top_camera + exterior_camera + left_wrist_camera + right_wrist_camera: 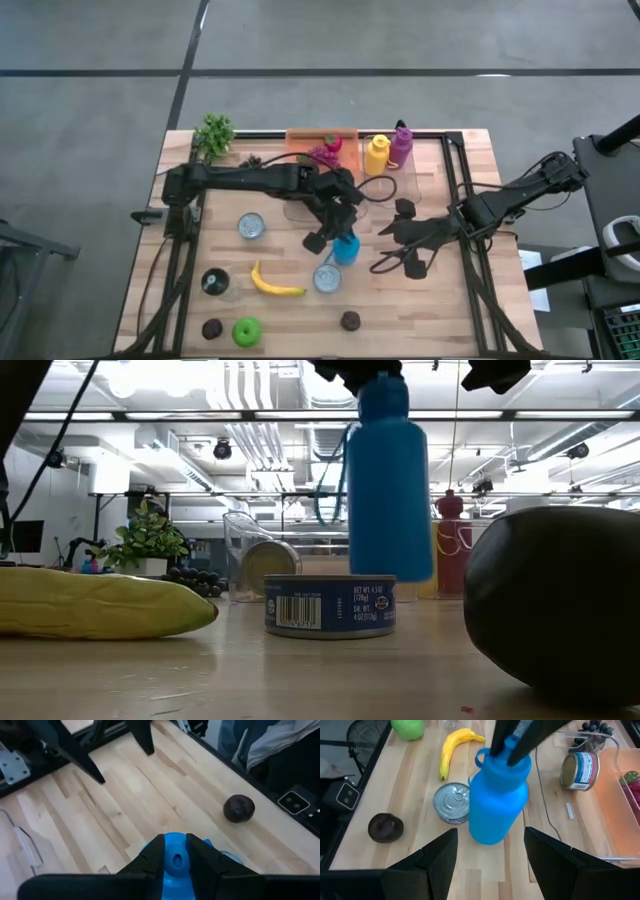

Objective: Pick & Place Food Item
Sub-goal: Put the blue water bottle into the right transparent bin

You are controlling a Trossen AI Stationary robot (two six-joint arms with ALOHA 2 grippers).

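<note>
My left gripper (176,854) is shut on a blue bottle (346,248) over the middle of the table. Below and just nearer than the bottle stands a tin can (327,278). Food lies near the front edge: a banana (275,283), a green apple (246,331) and a dark round fruit (350,321). My right gripper (388,248) stands open to the right of the bottle, pointing at it, with nothing between its fingers (440,855). My left gripper pinches the blue bottle's cap (176,862) at the top, one finger (154,856) on either side. The fingers come slanting down from the table's left and far side. The bottle (497,800) hangs below them, slightly tilted, its bottom seemingly just clear of the table.
A yellow bottle (377,153), a purple bottle (401,145), an orange tray (322,138) and a green plant (214,133) line the far edge. A second can (251,227) lies left of centre. Another dark fruit (212,329) sits by the apple.
</note>
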